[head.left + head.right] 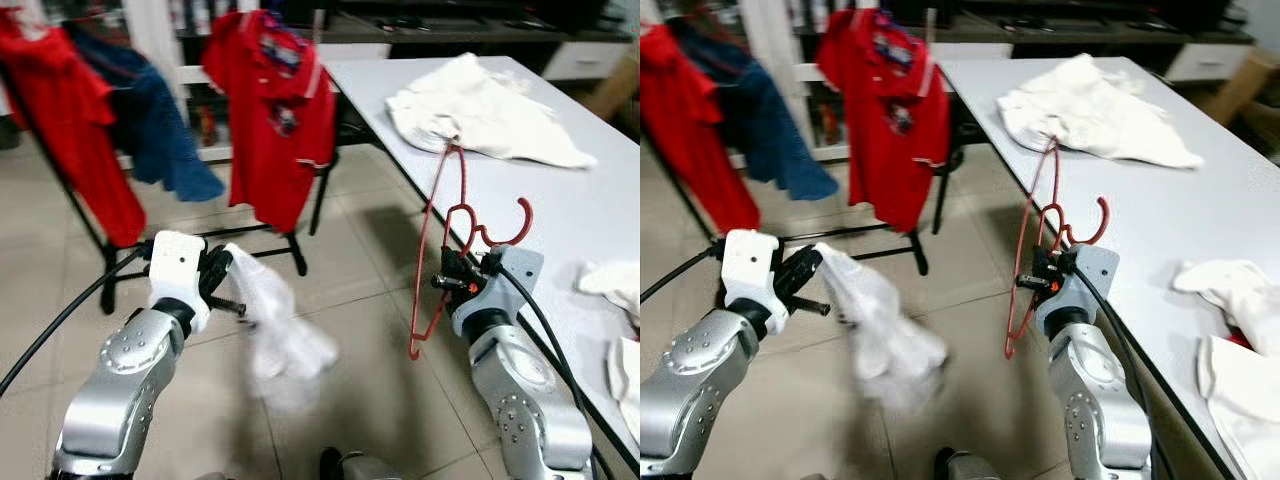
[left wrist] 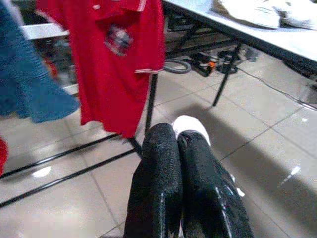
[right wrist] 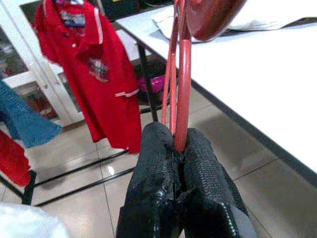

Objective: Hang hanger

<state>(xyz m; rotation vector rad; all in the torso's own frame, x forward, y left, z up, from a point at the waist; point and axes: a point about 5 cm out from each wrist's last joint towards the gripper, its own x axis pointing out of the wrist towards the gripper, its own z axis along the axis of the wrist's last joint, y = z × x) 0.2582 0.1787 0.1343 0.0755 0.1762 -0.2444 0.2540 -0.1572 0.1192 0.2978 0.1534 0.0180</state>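
Right wrist view: right gripper jaws clamp the red hanger; left gripper jaws pinch a white cloth.

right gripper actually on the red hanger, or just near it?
Touching. In the right wrist view the right gripper has both fingers closed on the red hanger, its wire pinched between them.

Bright, even indoor light all round. The floor tiles gleam with small glare patches, and a soft shadow spreads under the table. The white cloth at the left gripper smears with motion blur. Wrist views run soft, their fingers close and glossy.
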